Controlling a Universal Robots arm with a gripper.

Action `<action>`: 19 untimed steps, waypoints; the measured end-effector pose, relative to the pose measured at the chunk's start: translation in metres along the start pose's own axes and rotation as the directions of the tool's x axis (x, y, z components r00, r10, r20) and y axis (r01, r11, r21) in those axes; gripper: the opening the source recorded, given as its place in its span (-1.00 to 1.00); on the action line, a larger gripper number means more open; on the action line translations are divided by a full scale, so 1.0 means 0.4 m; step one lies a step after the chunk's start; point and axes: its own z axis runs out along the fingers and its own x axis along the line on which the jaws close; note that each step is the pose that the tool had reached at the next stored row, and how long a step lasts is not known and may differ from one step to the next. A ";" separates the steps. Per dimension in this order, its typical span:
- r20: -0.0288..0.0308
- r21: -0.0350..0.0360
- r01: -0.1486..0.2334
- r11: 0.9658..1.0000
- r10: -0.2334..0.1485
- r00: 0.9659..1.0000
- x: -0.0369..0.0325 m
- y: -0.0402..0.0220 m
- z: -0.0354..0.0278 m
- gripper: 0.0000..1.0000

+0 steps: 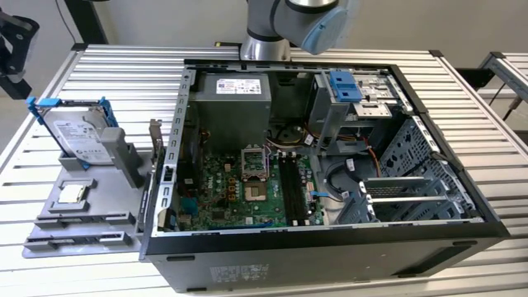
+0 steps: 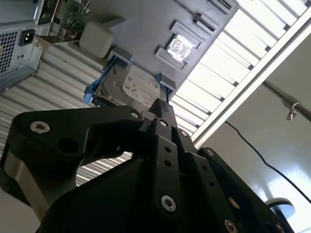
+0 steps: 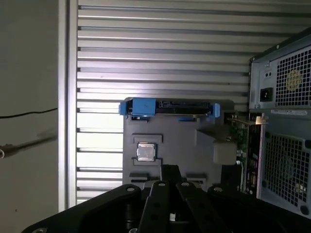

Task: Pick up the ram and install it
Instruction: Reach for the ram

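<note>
I cannot pick out the ram as a stick of its own. The motherboard [image 1: 222, 185] lies in the open computer case [image 1: 429, 241], and its long black slots [image 1: 290, 180] look dark; whether a stick sits in them I cannot tell. My gripper [image 2: 162, 108] [image 3: 170, 170] shows in both wrist views as black linkages meeting at one tip, shut with nothing between the fingers. It hangs high over the grey tray [image 3: 184, 145] beside the case. The arm [image 1: 289, 25] rises behind the case.
The grey tray [image 1: 99, 204] carries a silver hard drive in a blue frame [image 1: 81, 136] [image 3: 167, 108] [image 2: 138, 85] and a small square silver chip [image 1: 72, 193] [image 3: 146, 151] [image 2: 180, 46]. A green card with a metal bracket [image 3: 241, 145] stands between tray and case. The table is ribbed metal.
</note>
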 end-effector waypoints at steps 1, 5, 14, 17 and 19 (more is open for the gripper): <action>0.000 0.000 0.003 1.000 -0.003 1.000 0.000 -0.003 0.000 -1.00; -0.001 0.000 0.012 1.000 -0.012 1.000 0.000 -0.018 -0.001 -1.00; -0.002 0.000 0.012 1.000 -0.012 1.000 0.001 -0.077 -0.003 -1.00; -0.003 0.000 0.012 1.000 -0.012 1.000 0.002 -0.098 -0.004 -1.00; -0.003 0.000 0.012 1.000 -0.012 1.000 0.002 -0.112 -0.005 -1.00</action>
